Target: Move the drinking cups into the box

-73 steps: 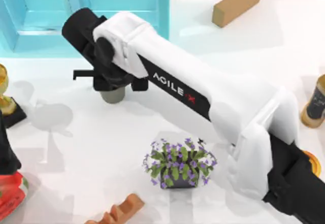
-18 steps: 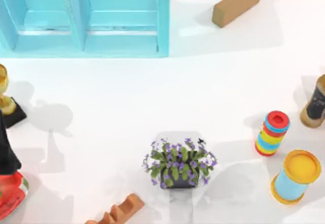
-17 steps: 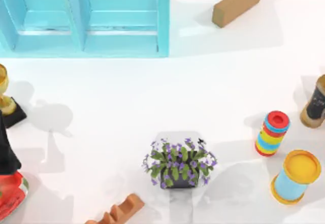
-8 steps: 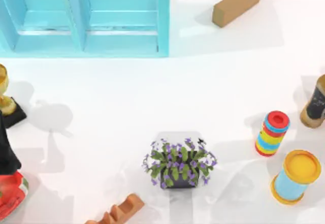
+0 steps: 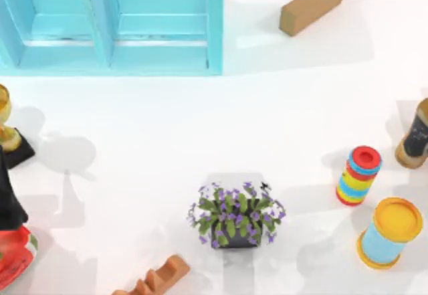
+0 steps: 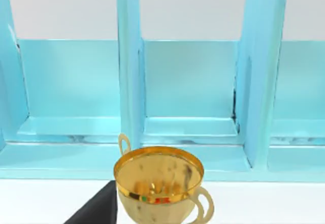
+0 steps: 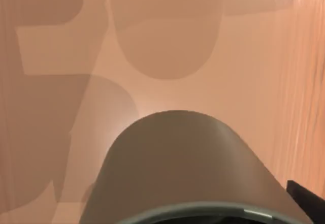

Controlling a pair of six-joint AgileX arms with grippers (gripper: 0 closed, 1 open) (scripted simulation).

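Top view: a large turquoise-blue divided plastic box (image 5: 214, 24) stands at eleven o'clock, a small brown cuboid block (image 5: 312, 4) at one, a potted purple-flowered plant (image 5: 235, 216) near six, and a rainbow-striped red-topped cylinder (image 5: 358, 175) at four. Left wrist view: the idle left arm faces the box's compartments across a shiny golden two-handled cup (image 6: 159, 184). Right wrist view: a dark olive-grey tapered tumbler (image 7: 185, 168) looms against a peach surface, its rim nearest the camera and its long axis pointing away. The right gripper is probably nearest it; whether it grips cannot be told.
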